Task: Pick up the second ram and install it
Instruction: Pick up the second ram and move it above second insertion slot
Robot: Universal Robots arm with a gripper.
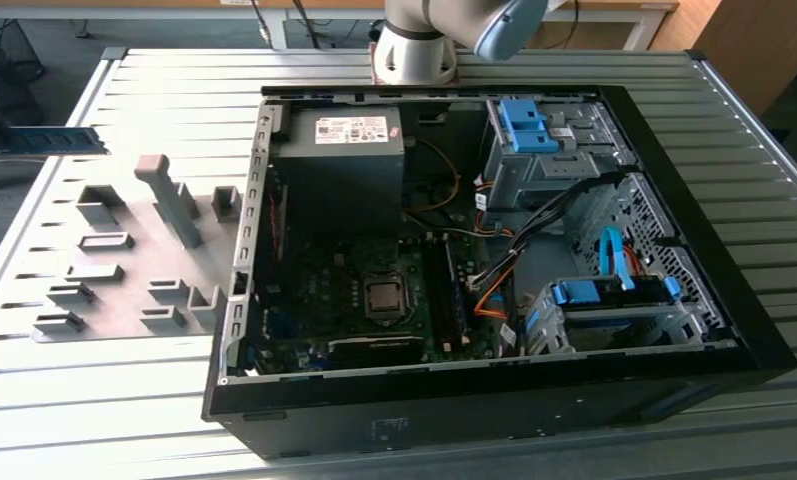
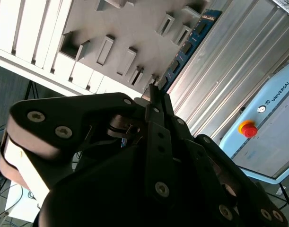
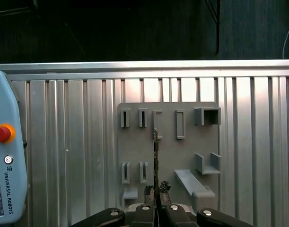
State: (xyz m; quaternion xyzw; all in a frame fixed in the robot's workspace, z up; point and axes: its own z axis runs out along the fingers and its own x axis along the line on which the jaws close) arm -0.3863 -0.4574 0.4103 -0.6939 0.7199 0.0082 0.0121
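My gripper (image 2: 153,94) is shut on the second ram (image 2: 184,47), a thin blue board with dark chips that sticks out beyond the fingertips. In the first wrist view the ram (image 3: 156,156) appears edge-on, rising from the gripper (image 3: 156,190) over the grey fixture plate (image 3: 168,142). In the exterior view the ram (image 1: 45,140) hangs in the air at the far left, beyond the fixture plate (image 1: 118,290). The open computer case (image 1: 505,400) lies to the exterior view's right, its motherboard (image 1: 358,290) exposed with long dark slots (image 1: 445,290) beside the processor socket.
Upright grey blocks (image 1: 171,195) stand on the fixture plate. Inside the case are a power supply (image 1: 345,150), loose cables (image 1: 505,270) and blue drive-bay latches (image 1: 598,290). A teach pendant (image 3: 4,175) with a red button lies on the ribbed metal table (image 1: 91,400). The arm's base (image 1: 418,45) stands behind the case.
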